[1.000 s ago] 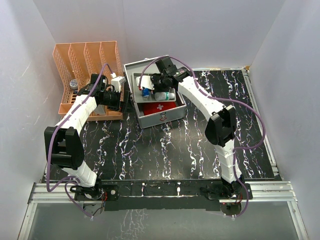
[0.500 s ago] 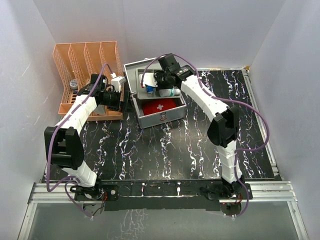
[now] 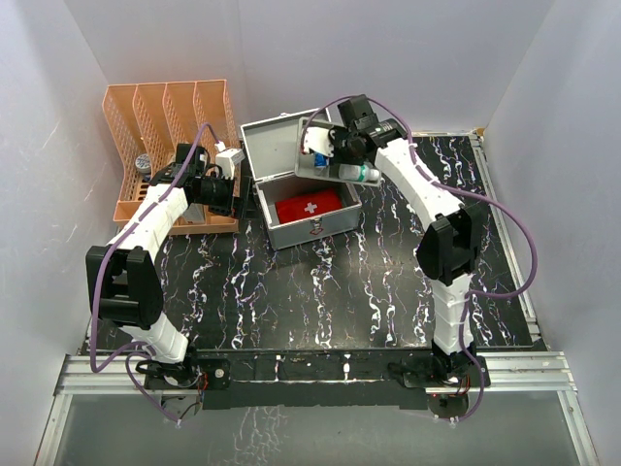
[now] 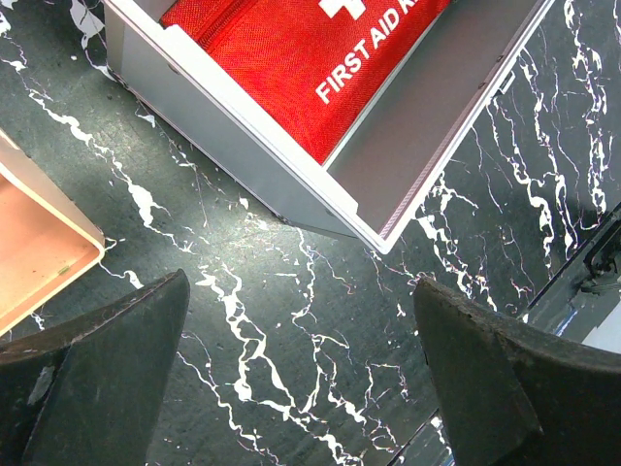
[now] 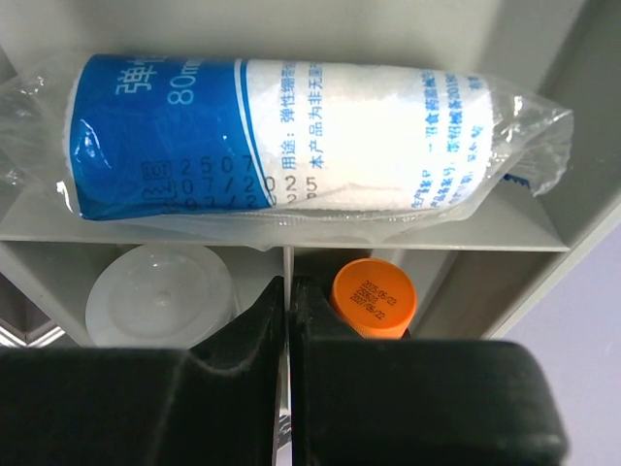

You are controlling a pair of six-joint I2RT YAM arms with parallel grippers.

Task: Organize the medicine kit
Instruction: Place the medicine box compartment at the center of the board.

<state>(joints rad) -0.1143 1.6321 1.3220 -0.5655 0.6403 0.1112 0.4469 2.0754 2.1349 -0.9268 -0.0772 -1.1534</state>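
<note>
The medicine kit (image 3: 309,231), a silver case, stands open with its lid (image 3: 275,144) raised; a red first-aid pouch (image 3: 309,207) (image 4: 281,49) lies inside. My right gripper (image 3: 336,152) (image 5: 289,287) is shut on a divider wall of a grey divided tray (image 5: 466,238), held above the kit's back right corner. The tray carries a blue-and-white bandage roll (image 5: 291,136), a white-capped bottle (image 5: 160,296) and an orange-capped bottle (image 5: 373,296). My left gripper (image 3: 231,194) (image 4: 301,369) hangs open over the table just left of the kit, with nothing between its fingers.
An orange slotted rack (image 3: 170,126) stands at the back left, its corner (image 4: 29,252) close to my left gripper. The black marbled table (image 3: 320,291) spreads in front of the kit. White walls close in on both sides and the back.
My right gripper has lifted the grey tray with its contents up and to the right, out of the kit, uncovering the whole red pouch. The left arm has not moved.
</note>
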